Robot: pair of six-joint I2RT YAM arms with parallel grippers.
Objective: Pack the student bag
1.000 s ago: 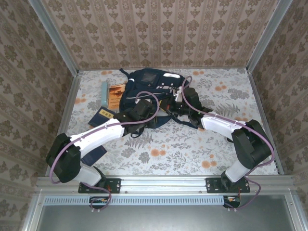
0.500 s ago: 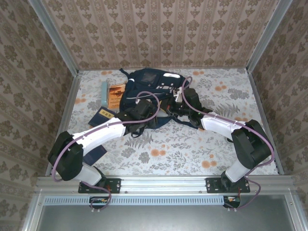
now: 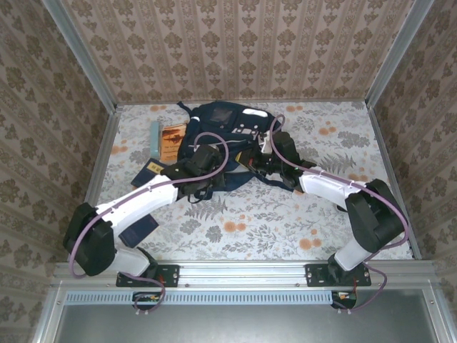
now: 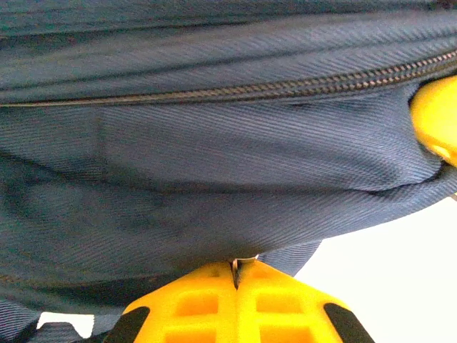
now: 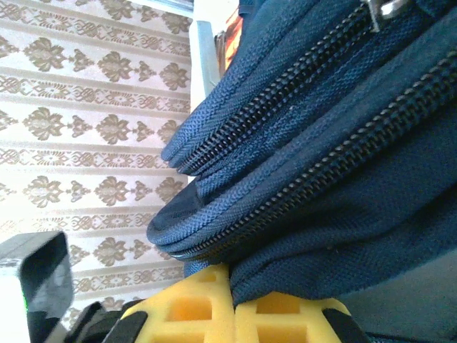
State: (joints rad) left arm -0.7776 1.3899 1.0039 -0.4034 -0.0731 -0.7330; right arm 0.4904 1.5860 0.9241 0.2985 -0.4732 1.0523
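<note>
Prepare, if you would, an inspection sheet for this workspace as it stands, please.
Surface: floral table cover, no spills seen.
Job's things: student bag lies at the far middle; zips seen up close look closed.
Clutter: orange book and pale flat item left of the bag; dark booklet by the left arm.
Grippers: left gripper shut on the bag, a small metal piece between its pads; right gripper shut on bag fabric.
Cables: purple cables loop along both arms.
Surroundings: wallpapered walls, metal frame.
</note>
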